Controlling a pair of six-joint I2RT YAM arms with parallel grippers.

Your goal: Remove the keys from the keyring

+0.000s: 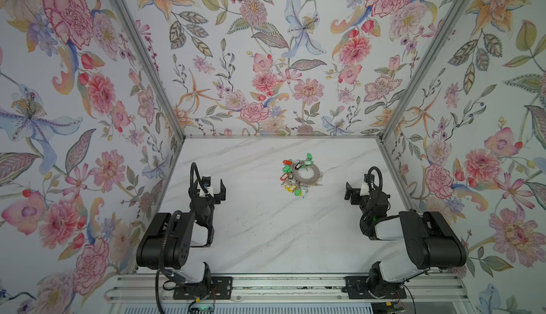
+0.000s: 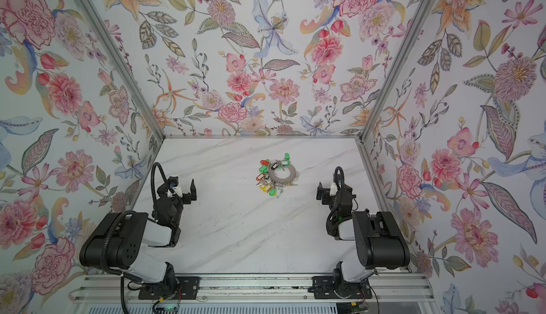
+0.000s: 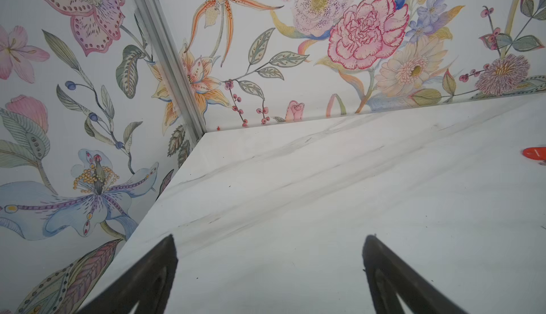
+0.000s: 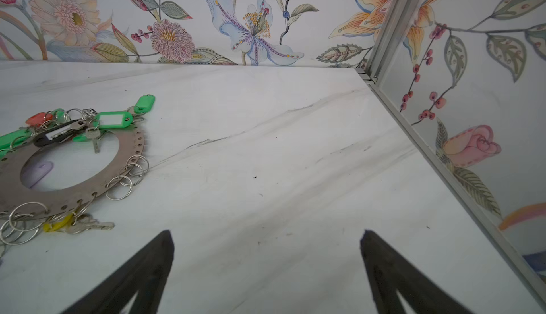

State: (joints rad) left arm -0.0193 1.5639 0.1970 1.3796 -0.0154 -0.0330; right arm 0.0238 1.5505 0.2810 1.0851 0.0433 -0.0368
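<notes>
The keyring [image 1: 317, 171] [image 2: 292, 170], a flat grey disc with a wide central hole, lies on the marble table behind the middle in both top views. The keys [image 1: 291, 181] [image 2: 266, 182] hang round its rim on small split rings, with green, red, yellow and white tags. The right wrist view shows the keyring [image 4: 130, 156], a green tag [image 4: 113, 119] and a silvery key [image 4: 97, 225]. My left gripper [image 1: 218, 191] [image 3: 270, 238] stands open and empty, left of the bunch. My right gripper [image 1: 350, 193] [image 4: 266, 232] stands open and empty, right of it. A red tag [image 3: 534, 152] shows in the left wrist view.
Floral walls with aluminium corner posts [image 1: 384, 138] enclose the white marble table [image 1: 266, 232] on three sides. An aluminium rail [image 1: 280, 286] carries both arm bases along the front edge. Several empty split rings [image 4: 124, 185] hang on the disc's rim on the right gripper's side.
</notes>
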